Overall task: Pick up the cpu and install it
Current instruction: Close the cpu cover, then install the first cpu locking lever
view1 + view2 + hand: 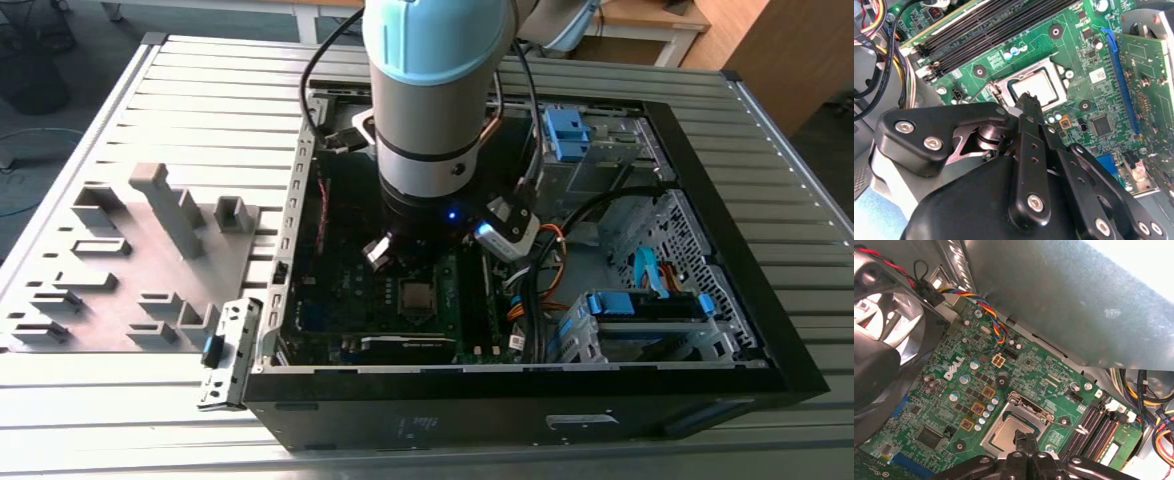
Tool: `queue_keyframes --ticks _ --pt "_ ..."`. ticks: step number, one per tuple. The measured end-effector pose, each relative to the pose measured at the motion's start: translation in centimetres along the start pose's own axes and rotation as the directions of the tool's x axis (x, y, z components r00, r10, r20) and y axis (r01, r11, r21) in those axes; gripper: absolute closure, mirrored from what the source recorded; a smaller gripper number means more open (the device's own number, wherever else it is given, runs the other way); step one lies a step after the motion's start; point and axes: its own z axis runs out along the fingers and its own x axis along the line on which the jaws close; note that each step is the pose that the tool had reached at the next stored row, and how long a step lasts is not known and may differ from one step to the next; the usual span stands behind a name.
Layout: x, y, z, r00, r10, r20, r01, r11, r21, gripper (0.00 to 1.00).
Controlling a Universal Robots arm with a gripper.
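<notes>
The cpu (418,295) lies flat in its socket on the green motherboard (350,285) inside the open computer case; its silver top shows in both wrist views (1043,85) (1004,436). My gripper (1027,99) (1025,439) hangs just above the cpu's edge, apart from it. Its two black fingers are pressed together with nothing between them. In the exterior view the arm's wrist (424,215) stands over the motherboard, directly above the socket. The metal socket frame (1026,407) surrounds the chip.
Black memory slots (984,27) run beside the socket. A case fan (884,315) and coloured wire bundles (989,315) sit close by. Drive bays with blue clips (641,305) occupy the case at the exterior view's right. A grey fixture plate (134,260) lies on the table at the left.
</notes>
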Motion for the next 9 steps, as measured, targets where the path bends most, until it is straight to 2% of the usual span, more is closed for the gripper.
queue_keyframes --ticks 9 --pt "0.07 -0.11 0.0 1.0 0.0 0.0001 0.0 1.0 0.0 0.88"
